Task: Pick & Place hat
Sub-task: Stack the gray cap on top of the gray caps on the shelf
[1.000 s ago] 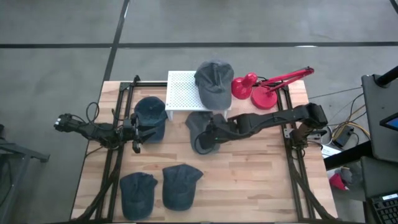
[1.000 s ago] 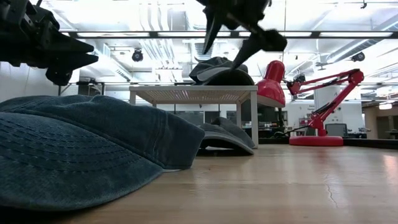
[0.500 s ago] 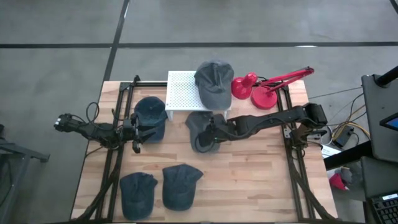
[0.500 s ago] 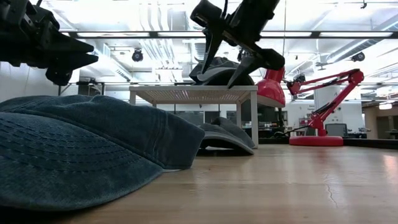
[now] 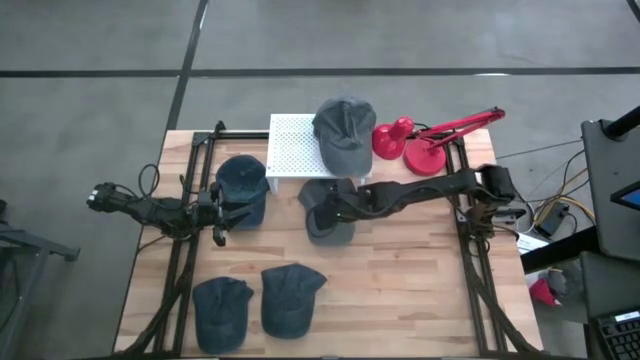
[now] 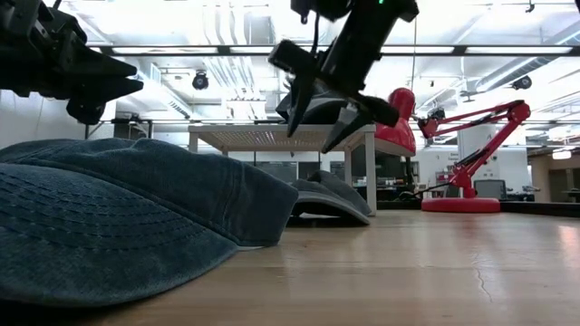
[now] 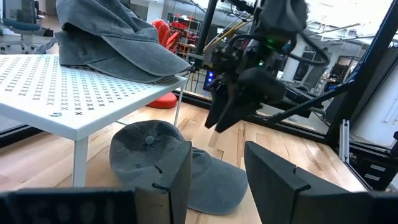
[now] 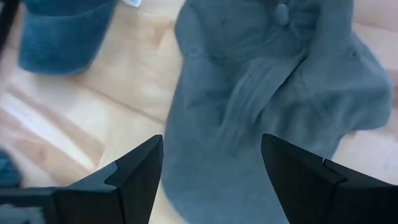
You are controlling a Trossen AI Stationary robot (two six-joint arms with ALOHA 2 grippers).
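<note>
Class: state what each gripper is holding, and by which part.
Nothing. The right gripper hangs open above the grey fabric cap; the left gripper is open and empty.

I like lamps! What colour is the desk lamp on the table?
The desk lamp is bright red, clearest in the high view.

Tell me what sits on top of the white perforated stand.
At least two stacked grey caps rest on the white stand, overhanging its edge. The stand's surface beneath the caps is covered.

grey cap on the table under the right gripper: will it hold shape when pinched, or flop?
Probably flops: the grey cap looks like soft cloth, its crown creased and sagging. Likely light for its size. The brim lies flatter, so may be stiffer. The right gripper hovers open above it.
</note>
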